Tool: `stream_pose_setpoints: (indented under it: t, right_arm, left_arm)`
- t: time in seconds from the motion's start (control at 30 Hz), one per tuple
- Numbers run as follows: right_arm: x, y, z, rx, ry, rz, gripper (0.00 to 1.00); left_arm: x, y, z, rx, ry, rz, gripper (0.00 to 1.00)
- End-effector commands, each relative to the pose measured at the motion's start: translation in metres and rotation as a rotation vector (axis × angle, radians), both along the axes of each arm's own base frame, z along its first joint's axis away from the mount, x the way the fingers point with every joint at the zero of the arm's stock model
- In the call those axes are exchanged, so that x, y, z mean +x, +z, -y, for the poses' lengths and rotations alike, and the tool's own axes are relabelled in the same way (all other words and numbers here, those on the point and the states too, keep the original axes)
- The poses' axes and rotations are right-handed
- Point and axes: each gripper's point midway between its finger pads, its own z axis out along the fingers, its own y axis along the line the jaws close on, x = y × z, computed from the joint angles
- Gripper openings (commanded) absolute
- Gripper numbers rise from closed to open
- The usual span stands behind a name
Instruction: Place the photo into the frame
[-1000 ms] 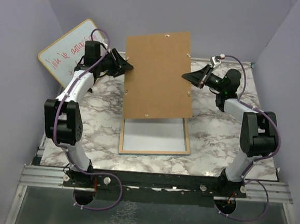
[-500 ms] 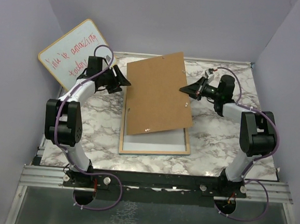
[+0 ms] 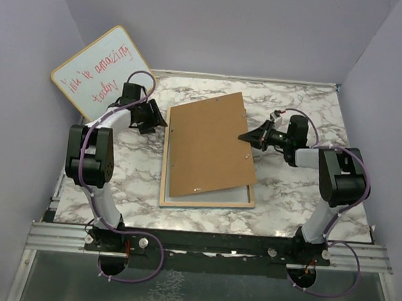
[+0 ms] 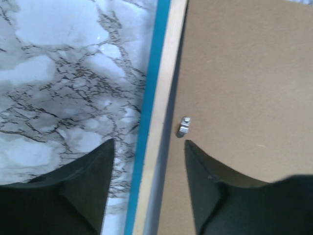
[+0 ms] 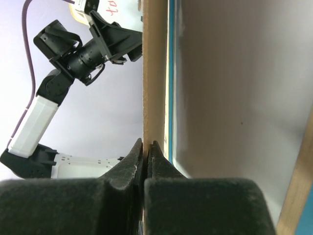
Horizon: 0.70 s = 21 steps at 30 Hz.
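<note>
**We are viewing the frame lying back up, with the backing board held askew over it.**

The photo [image 3: 229, 194], which we are taking to be the pale sheet showing at the near end, is lying inside the frame [image 3: 207, 204]. The frame is resting pale-wood side up at the middle of the marble table [image 3: 288, 192], its long axis running near to far. The brown backing board [image 3: 208, 144] is covering most of it, not square with the rails. The right gripper [image 3: 247, 137] is pinching the board's right edge, jaws almost together, with the board lying to its left. The left gripper [image 3: 160, 119] is standing open and empty, its fingers [image 4: 93, 171] showing on either side of the frame's left rail, so we are judging it the nearer arm to the frame.
</note>
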Motion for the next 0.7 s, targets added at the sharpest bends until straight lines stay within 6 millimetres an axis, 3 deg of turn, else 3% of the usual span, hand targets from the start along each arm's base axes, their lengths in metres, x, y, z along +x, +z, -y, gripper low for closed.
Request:
stream_pose_setpoints:
  t: [0.0, 0.2, 0.67]
  right_arm:
    - [-0.001, -0.011, 0.000, 0.006, 0.003, 0.009, 0.00]
    - [-0.006, -0.024, 0.001, -0.008, 0.001, -0.014, 0.00]
    - [-0.028, -0.020, 0.001, -0.007, 0.037, -0.040, 0.00]
  left_arm:
    - [-0.009, -0.038, -0.013, 0.077, 0.007, -0.079, 0.52]
    - [-0.016, -0.058, -0.010, 0.068, -0.001, -0.129, 0.41]
    - [-0.027, -0.074, 0.003, 0.023, -0.034, -0.176, 0.40]
